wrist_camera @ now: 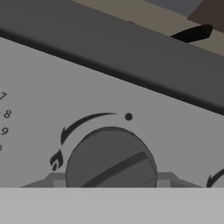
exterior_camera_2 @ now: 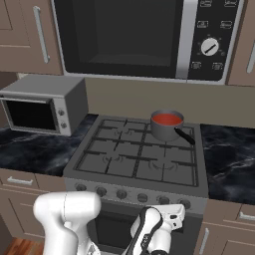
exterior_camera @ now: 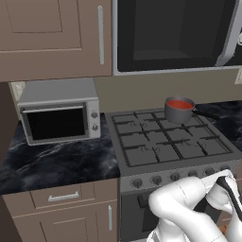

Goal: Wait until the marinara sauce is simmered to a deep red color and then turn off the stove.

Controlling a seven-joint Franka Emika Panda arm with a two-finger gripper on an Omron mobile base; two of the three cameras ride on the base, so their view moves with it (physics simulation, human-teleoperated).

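Gripping round grey stove knob, seemingly, tool spread apart; red sauce simmered; next move: rotate knob off.

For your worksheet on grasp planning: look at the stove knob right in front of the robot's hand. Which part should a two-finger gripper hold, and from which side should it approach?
Grip the raised bar across the face of the knob, one finger on each long side. Come straight at the front panel of the stove, since the knob faces outward. The bar lies tilted, so the gripper likely needs rolling to match it.
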